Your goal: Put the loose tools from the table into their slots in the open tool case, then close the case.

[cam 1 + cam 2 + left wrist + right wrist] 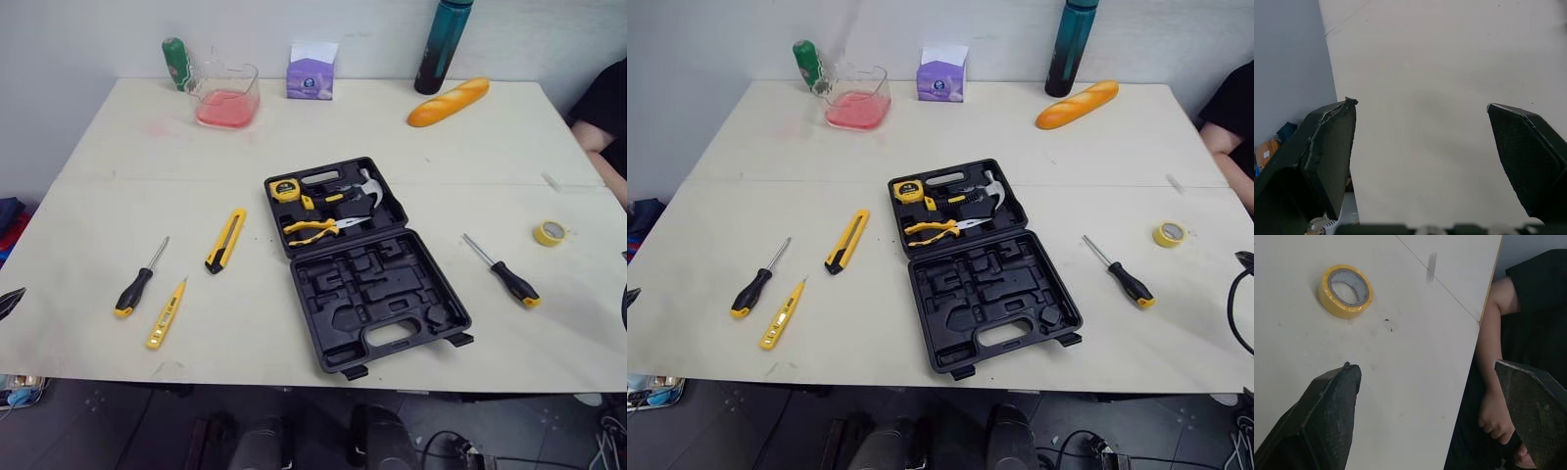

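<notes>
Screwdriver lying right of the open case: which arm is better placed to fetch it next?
Right. The screwdriver lies on the robot's right of the case, and the right pincer, open, hangs by the yellow tape roll on that side. The left pincer is over the left edge of the table.

Black tool case (382,294) lies open flat at table centre. Far half holds tape measure (284,189), hammer (358,191), pliers (312,230); near half w/ bare moulded slots. Left of the case: yellow/black utility knife (225,240), then black-handled screwdriver (135,289) and yellow tester (167,315) side by side. Right of it: 2nd screwdriver (509,279), then yellow tape roll (550,233).
</notes>
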You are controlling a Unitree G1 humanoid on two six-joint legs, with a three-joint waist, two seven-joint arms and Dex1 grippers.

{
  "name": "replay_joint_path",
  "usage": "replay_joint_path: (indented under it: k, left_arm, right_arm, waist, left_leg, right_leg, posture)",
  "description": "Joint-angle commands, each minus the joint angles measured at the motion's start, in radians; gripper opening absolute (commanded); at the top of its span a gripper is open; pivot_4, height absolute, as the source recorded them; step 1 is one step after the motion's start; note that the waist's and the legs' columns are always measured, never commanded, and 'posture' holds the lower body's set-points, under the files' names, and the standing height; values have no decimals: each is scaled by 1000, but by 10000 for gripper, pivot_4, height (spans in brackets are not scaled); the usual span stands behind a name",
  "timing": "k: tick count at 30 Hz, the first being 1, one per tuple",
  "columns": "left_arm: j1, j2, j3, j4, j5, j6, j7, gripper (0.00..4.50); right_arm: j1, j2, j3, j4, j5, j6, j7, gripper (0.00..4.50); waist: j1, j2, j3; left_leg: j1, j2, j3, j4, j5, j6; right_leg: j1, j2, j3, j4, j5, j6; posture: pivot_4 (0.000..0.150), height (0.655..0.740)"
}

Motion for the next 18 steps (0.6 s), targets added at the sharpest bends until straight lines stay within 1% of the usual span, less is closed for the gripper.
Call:
replay_joint_path:
  k: [1, 5, 18]
  left_arm:
    - [22, 5, 31, -52, -42, 26, -28, 44816]
    - [39, 1, 49, -94, -82, 99, -51, 44816]
    - [66, -6, 44, -189, -92, 158, -61, 44816]
  right_arm:
    - [-10, 1, -15, -6, 23, -10, 21, 45000]
    - [-11, 10, -12, -6, 20, -12, 14, 45000]
    - [-22, 29, -12, -34, 27, -7, 39, 45000]
  waist:
    - [0, 0, 0]
    - [0, 0, 0]
    - [1, 0, 0]
  left_leg:
    - [0, 0, 0, 0, 0, 0]
    - [0, 0, 0, 0, 0, 0]
    - [0, 0, 0, 1, 0, 0]
  right_leg:
    - [0, 0, 0, 0, 0, 0]
    - [0, 0, 0, 0, 0, 0]
    - [0, 0, 1, 0, 0, 0]
  posture:
    - [1500, 7400]
    - [1500, 7400]
    - [1500, 7400]
